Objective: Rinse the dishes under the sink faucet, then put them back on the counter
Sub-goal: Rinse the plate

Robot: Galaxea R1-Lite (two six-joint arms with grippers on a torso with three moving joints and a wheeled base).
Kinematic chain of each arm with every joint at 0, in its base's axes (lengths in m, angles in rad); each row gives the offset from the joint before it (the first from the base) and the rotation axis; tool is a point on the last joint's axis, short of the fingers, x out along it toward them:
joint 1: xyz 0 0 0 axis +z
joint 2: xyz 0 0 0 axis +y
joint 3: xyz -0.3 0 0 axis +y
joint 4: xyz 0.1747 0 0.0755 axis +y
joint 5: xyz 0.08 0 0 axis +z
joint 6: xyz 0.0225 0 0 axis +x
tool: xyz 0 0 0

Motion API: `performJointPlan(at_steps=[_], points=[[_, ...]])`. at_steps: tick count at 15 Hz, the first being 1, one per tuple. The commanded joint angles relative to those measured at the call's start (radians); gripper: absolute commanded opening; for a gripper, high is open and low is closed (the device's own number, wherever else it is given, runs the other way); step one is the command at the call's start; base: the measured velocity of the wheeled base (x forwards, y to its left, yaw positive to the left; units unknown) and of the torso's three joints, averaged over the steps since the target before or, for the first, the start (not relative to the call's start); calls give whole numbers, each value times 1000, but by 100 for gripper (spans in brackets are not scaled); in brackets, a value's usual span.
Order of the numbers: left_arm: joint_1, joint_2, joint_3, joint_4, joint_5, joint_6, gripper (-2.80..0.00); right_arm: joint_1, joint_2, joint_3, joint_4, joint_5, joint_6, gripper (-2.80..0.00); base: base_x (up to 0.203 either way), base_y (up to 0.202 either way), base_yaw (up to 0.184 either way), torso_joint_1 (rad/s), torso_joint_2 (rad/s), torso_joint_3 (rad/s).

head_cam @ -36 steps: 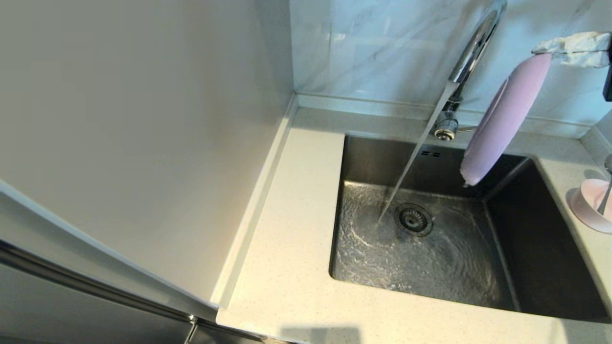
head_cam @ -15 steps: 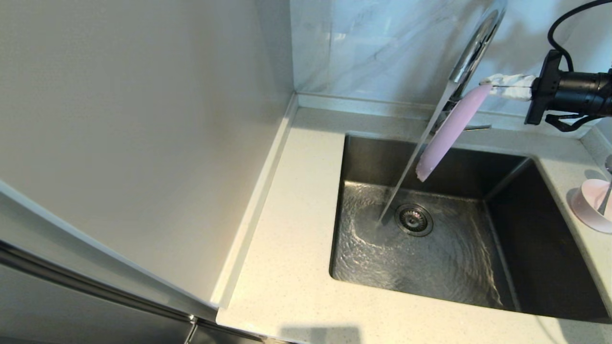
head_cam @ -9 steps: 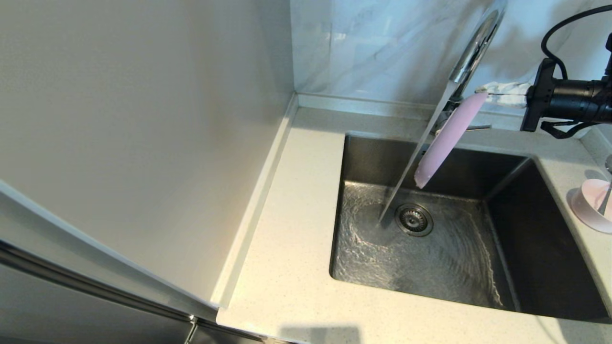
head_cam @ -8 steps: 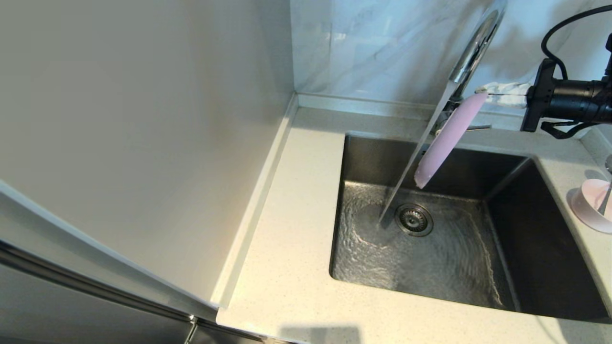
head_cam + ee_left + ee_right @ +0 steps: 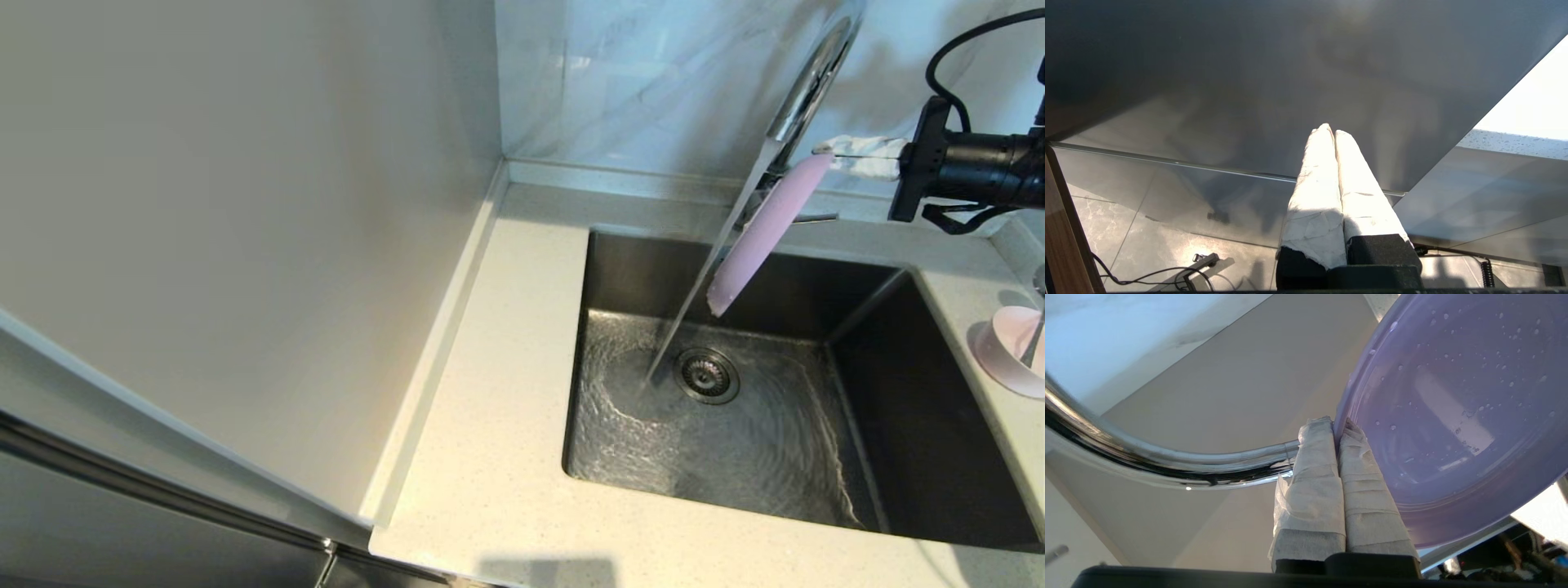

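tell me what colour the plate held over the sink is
Lilac-pink, plain with no pattern; the plate shows best in the right wrist view, dotted with water drops.

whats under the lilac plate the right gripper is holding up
Under the lilac plate, pinched at its rim by the right gripper, lies the sink, its floor awash with running water. The plate covers part of the faucet base.

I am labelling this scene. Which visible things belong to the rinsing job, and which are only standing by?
Job: lilac plate in the shut right gripper; faucet; water stream; sink; counter.
Standing by: left gripper, shut and away from the sink; wall tiles; pink bowl.
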Motion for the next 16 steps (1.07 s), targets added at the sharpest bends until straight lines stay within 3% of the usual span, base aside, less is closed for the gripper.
performJointPlan(at_steps=[1, 11, 16], points=[[0, 0, 0, 0, 0, 0, -280, 0, 1, 15, -37, 6, 12, -280, 0, 0, 0, 0, 0, 0], [0, 0, 0, 0, -1, 0, -280, 7, 26, 10, -117, 8, 69, -280, 0, 0, 0, 0, 0, 0], [0, 0, 0, 0, 0, 0, -280, 8, 41, 15, -206, 11, 152, -280, 0, 0, 0, 0, 0, 0]])
